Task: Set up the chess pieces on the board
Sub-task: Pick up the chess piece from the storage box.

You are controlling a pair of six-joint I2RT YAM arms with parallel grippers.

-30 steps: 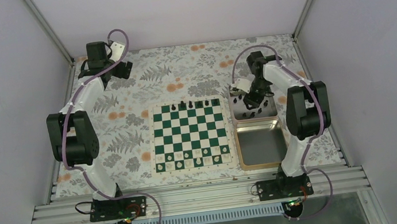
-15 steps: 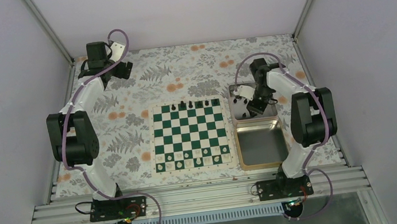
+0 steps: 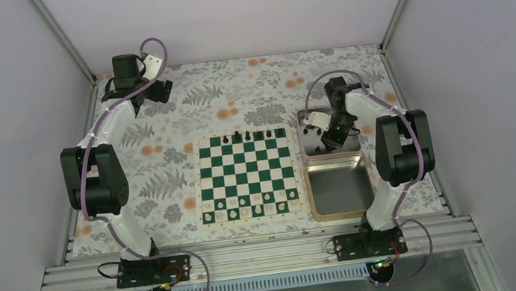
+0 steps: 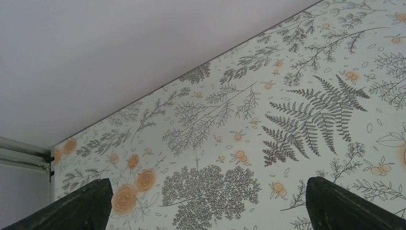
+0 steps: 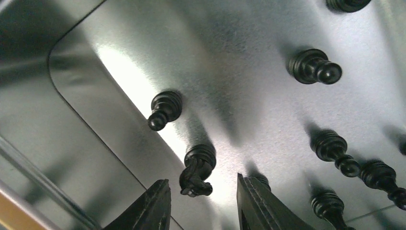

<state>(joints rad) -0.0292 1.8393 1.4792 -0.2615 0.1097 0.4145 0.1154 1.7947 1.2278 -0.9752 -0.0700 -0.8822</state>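
The picking step is in hand: the right gripper (image 5: 203, 206) hangs low inside the far tin (image 5: 119, 62), jaws part-way apart and holding nothing. What looks like a black knight (image 5: 196, 170) lies just ahead of its tips, in line with the gap, with other chess pieces (image 5: 313, 66) scattered beside it. Next, I'd judge, it must ease forward, close on the knight and carry it to the board (image 3: 247, 177) — the left gripper (image 4: 207, 191) hangs wide open over the flowered cloth (image 4: 306, 115), well apart.

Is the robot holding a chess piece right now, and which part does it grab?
Nothing is held yet. The right pincer stands open around a black piece in the tin; the left pincer is empty.
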